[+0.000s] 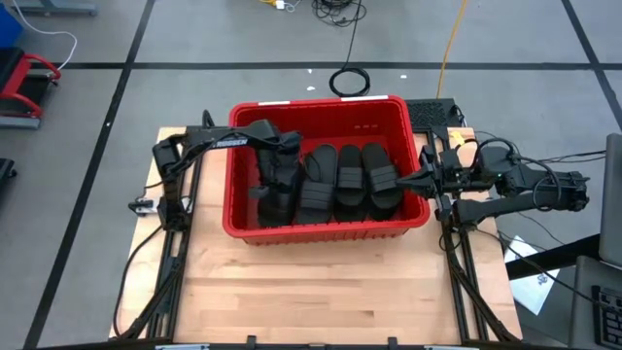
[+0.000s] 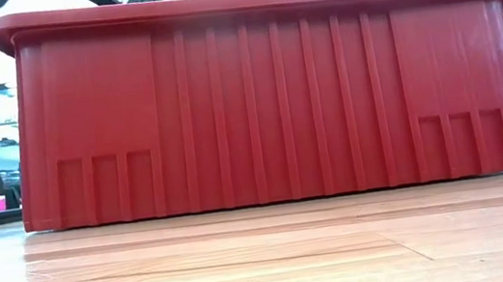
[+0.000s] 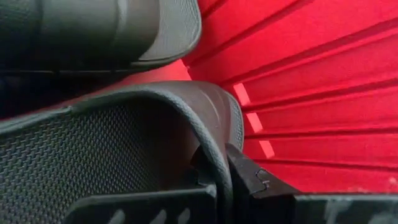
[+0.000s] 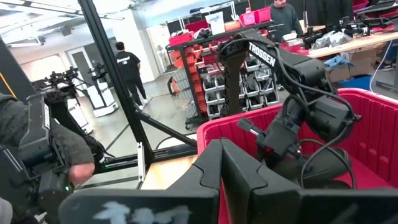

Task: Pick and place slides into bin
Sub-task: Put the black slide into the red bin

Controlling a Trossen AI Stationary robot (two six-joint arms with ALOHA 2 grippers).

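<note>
The left gripper (image 1: 275,187) is clamping its jaws on a matte black rubber slide (image 3: 124,149) inside the large red ribbed plastic bin (image 1: 321,109); only the left wrist view is showing that pinch. From above, more black slides (image 1: 352,177) are lying side by side in the bin. The right gripper (image 1: 400,181), jaws closed and empty, is waiting at the bin's right rim. The low view is showing just the bin's wall on the wooden table (image 1: 321,282).

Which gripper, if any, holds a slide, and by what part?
The left gripper is shut on a slide by its edge, inside the bin. The right gripper holds nothing.
</note>
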